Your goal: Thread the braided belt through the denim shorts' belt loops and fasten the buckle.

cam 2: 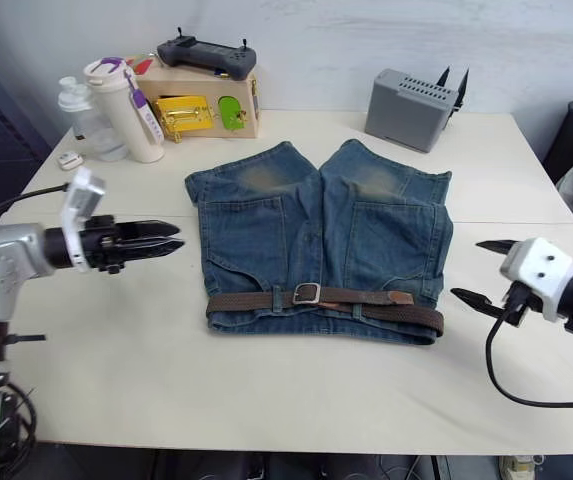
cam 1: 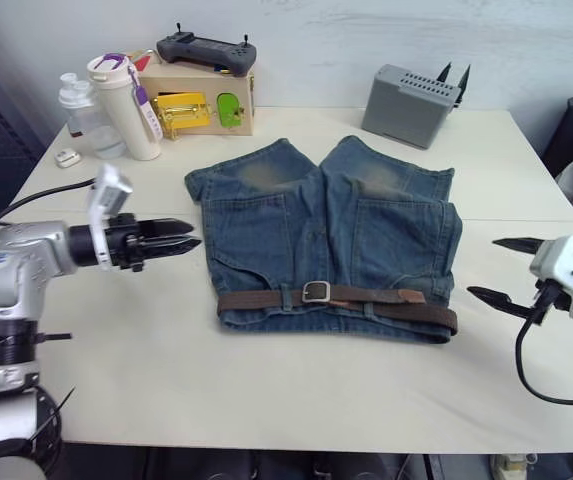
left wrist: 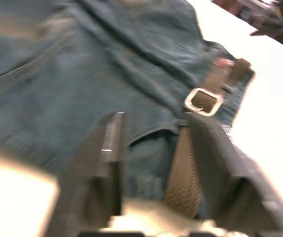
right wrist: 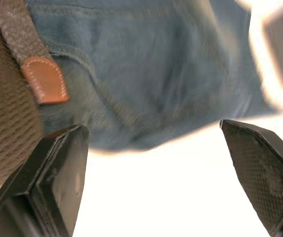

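Now the left gripper (cam 1: pixel 188 234) hangs at the left middle of the head view, its two black fingers lying close together with only a slim gap, holding nothing and pointing toward the denim shorts (cam 1: pixel 331 225). Its tips sit just beside the shorts' left edge, apart from the cloth. In the left wrist view the fingers (left wrist: pixel 104 168) frame blue denim and a stretch of the braided belt (left wrist: pixel 183 170), with the buckle (left wrist: pixel 203 101) farther out beyond them.

At the right middle of the head view, the right gripper (cam 1: pixel 498 268) is spread wide, one black finger above and one below, empty. It hovers near the shorts' right edge without touching. The right wrist view shows the belt's tan leather tip (right wrist: pixel 45 79) lying on the denim just beyond one finger (right wrist: pixel 52 177).

Between the two grippers the shorts lie flat at the centre of the pale table (cam 1: pixel 266 380), legs toward the top of the frame, waistband toward the bottom. The belt runs along the waistband from its left end to the right, where it doubles back; the silver buckle sits near the middle of the waistband, closed around the strap, and the belt passes under at least one of the belt loops (cam 1: pixel 286 297) just left of it.

Farther off, a white tumbler (cam 1: pixel 126 105), a small wooden box (cam 1: pixel 201 100) with a dark controller (cam 1: pixel 206 48) on top, and a grey box (cam 1: pixel 409 103) stand along the upper part of the frame.
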